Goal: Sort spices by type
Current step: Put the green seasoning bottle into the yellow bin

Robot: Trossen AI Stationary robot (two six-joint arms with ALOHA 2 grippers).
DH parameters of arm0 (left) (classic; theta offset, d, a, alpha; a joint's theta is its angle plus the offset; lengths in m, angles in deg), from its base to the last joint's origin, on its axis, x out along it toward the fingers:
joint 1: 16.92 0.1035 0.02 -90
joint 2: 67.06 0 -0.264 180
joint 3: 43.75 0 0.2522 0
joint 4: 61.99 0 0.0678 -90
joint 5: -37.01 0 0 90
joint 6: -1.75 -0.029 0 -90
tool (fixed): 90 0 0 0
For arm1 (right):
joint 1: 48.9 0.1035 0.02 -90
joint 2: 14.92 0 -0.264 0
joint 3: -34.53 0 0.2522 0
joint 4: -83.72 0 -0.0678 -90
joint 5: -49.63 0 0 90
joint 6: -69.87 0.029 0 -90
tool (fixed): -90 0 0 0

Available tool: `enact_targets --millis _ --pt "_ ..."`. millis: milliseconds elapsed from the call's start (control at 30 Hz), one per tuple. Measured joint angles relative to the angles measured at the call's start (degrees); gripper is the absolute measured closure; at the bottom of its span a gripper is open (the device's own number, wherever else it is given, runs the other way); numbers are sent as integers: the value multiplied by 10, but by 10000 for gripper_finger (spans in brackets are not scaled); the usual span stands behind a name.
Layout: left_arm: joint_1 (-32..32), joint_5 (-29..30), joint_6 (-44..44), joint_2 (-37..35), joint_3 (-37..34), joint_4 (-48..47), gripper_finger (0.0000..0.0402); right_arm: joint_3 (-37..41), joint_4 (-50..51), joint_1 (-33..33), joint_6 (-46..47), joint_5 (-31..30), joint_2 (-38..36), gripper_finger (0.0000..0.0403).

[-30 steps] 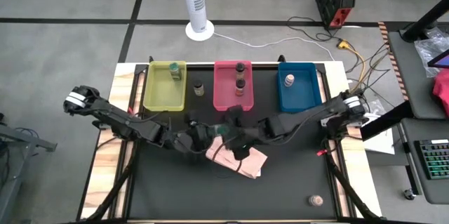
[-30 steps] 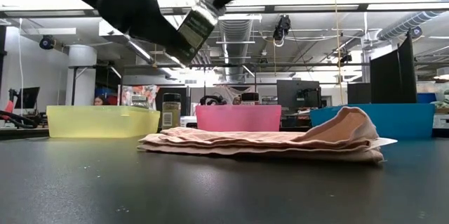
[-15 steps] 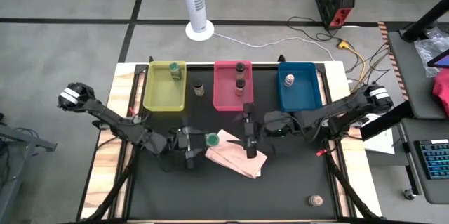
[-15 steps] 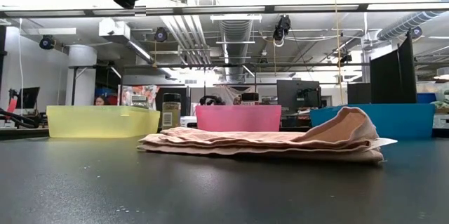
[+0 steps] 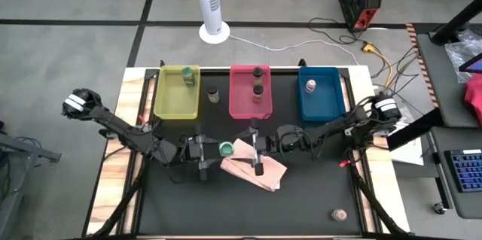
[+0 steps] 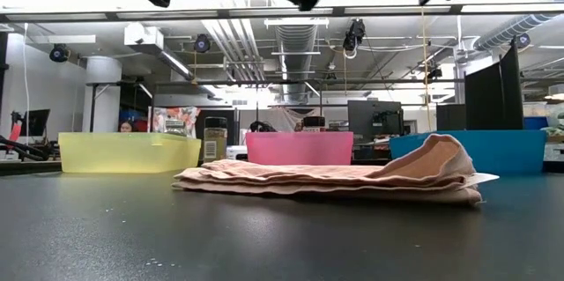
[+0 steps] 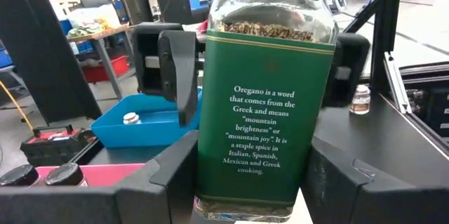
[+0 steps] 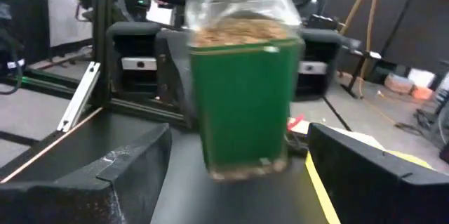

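Oregano jar (image 5: pixel 226 149) upright, cap up

Oregano jar (image 7: pixel 265 104), green-labelled with a green cap, upright between the left hand's (image 5: pixel 208 152) fingers, raised off the counter. Six other jars lie beyond the hand: one green-capped (image 5: pixel 188 77), three dark-capped (image 5: pixel 257 80), one pale-capped (image 5: pixel 311 86), one apart (image 5: pixel 340 214).

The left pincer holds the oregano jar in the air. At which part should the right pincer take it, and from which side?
Probably the upper body, just under the green cap: the left pincer clamps the oregano jar low on its label, leaving only that part free. The open right pincer faces it from the opposite side, so come straight in from there.
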Motion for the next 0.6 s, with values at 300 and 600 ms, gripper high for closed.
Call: enact_targets --millis 300,600 --pt "0 -2 7 16 0 1 214 -55 5 -10 -16 84 24 73" --pt "0 -5 3 19 1 5 207 -58 12 -14 -27 82 26 165"
